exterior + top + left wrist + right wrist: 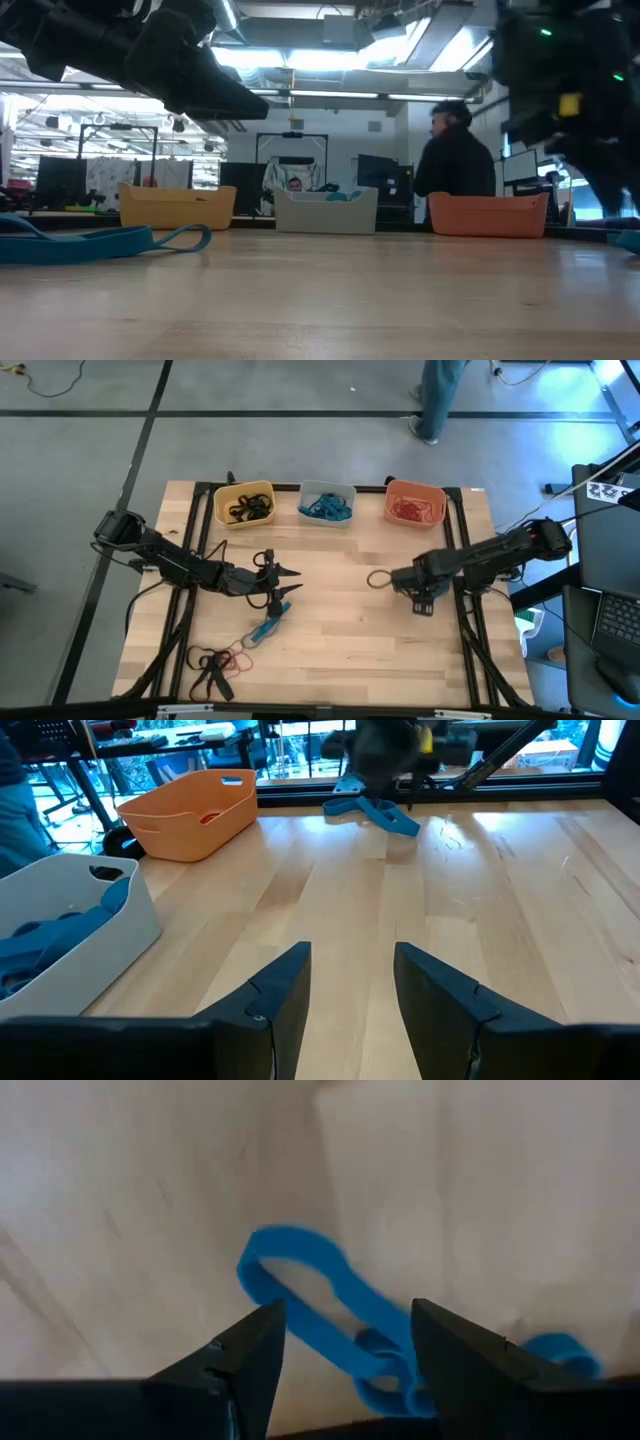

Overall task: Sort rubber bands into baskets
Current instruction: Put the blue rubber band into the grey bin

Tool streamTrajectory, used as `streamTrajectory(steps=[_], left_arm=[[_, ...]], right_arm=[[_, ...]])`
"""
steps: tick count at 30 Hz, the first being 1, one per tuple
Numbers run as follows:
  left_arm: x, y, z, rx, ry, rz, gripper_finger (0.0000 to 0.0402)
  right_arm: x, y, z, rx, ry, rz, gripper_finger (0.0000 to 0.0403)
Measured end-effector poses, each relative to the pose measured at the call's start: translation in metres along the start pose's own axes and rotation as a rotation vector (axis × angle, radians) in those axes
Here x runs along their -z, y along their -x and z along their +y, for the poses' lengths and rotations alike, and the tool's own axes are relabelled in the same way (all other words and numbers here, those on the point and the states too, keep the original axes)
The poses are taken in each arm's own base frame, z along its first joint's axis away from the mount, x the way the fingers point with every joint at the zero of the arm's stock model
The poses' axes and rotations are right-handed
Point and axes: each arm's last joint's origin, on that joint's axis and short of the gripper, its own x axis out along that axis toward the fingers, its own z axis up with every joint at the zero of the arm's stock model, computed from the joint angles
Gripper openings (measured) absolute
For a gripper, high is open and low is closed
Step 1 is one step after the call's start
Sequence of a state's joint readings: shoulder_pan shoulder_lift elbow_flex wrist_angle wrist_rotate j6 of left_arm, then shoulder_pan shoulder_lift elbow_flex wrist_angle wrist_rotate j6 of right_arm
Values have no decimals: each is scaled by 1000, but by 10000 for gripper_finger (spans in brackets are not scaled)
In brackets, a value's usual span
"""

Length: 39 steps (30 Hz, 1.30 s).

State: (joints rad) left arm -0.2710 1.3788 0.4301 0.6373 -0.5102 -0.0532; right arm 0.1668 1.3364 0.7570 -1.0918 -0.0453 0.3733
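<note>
Three baskets stand along the far edge: yellow (pixel 244 503) with black rubber bands, pale grey (pixel 327 502) with blue ones, orange (pixel 415 503) with red ones. My right gripper (pixel 421 600) (pixel 345 1350) points down, open, just above a blue rubber band (pixel 310 1305) (pixel 378 812) lying flat on the table; its fingers stand over the band without touching it. My left gripper (pixel 290 583) (pixel 350 990) waits open at the table's left middle, nothing between its fingers. Another blue band (pixel 267 626) (pixel 100 240) lies near it, and black and red bands (pixel 213 660) lie at the near left.
A black frame rail (pixel 460 560) runs around the tabletop's edges. A person (pixel 455 165) stands beyond the far edge, behind the orange basket. Bare wood (pixel 340 620) lies between the two grippers.
</note>
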Motion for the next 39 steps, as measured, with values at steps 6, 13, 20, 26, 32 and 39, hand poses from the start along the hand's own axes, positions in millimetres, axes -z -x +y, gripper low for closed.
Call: streamTrajectory(steps=[6, 13, 20, 26, 32, 39], left_arm=[[0, 0, 0, 0, 1, -1, 143], [0, -1, 1, -5, 2, 0, 143], [0, -1, 1, -5, 1, 1, 143], [0, -1, 1, -5, 2, 1, 143], [0, -1, 1, -5, 1, 1, 143], [0, -1, 1, -5, 1, 1, 143]], right_arm=[[6, -24, 6, -1, 8, -46, 216], [4, -33, 5, 51, 12, -112, 210], [-1, -32, 7, 29, 20, -161, 115], [-10, -24, 11, 31, 36, -247, 9], [-25, 4, 17, 74, 68, -363, 24], [-40, 46, 20, 212, 65, -517, 6]])
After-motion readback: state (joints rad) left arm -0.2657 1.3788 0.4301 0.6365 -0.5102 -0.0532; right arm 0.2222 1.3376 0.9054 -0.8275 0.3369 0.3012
